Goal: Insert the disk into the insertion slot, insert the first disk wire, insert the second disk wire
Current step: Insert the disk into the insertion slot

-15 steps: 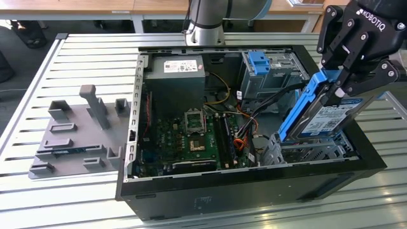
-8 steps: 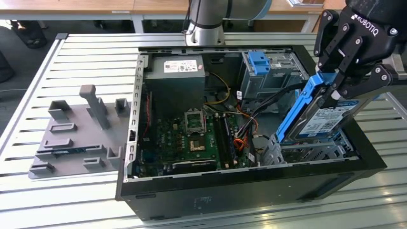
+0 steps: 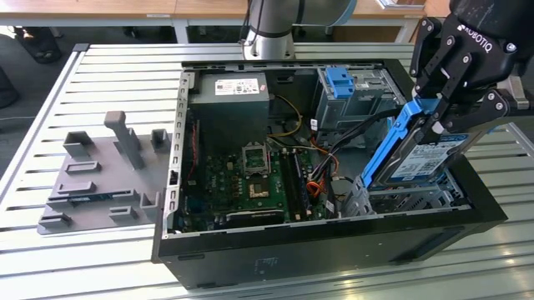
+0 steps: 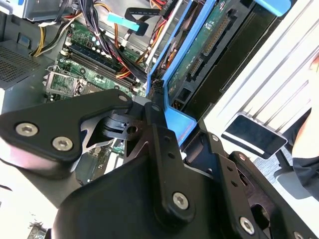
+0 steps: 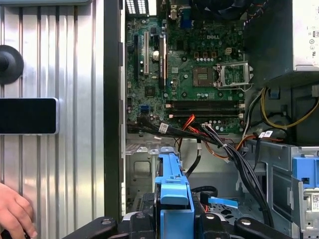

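A boxy black case (image 3: 334, 244) is lying open; at the exterior view's right the matte gripper (image 3: 429, 115), jaws part open, is clamping the flat silver disk (image 3: 424, 159) by its blue plastic frame, tilted over the grey perforated slot (image 3: 413, 201).

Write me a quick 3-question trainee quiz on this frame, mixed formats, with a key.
1. True or false: the disk already lies flat, fully inside the insertion slot.
2. Multiple choice: what is the gripper holding? A) a black cable B) the disk, by its blue caddy C) nothing
3. Fill in: in the exterior view, the grey moulded fixture lies outside the computer case, on the view's ____.

Key
1. False: the disk is steeply tilted, with its upper end well above the slot.
2. B
3. left
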`<state>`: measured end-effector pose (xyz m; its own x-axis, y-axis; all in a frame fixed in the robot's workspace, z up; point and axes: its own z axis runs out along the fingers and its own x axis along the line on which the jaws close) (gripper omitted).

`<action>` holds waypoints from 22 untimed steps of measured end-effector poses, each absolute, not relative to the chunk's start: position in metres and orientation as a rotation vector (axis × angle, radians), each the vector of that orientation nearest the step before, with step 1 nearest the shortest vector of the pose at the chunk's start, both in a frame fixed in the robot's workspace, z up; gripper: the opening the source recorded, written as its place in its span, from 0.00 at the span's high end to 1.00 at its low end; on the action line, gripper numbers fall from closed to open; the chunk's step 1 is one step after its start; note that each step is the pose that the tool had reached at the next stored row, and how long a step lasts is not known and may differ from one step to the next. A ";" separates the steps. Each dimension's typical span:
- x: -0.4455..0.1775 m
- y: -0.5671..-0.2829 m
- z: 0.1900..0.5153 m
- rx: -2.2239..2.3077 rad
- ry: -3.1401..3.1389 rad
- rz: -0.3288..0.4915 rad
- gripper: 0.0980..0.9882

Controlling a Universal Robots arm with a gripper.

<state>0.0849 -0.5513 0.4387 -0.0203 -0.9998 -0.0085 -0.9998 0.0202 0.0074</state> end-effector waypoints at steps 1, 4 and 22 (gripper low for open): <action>0.085 -0.551 0.438 -2.198 2.243 0.018 0.70; 0.085 -0.551 0.437 -2.198 2.243 0.018 0.70; 0.085 -0.551 0.427 -2.198 2.243 0.018 0.70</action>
<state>0.0849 -0.5513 0.4275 -0.0203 -0.9998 -0.0089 -0.9998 0.0202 0.0074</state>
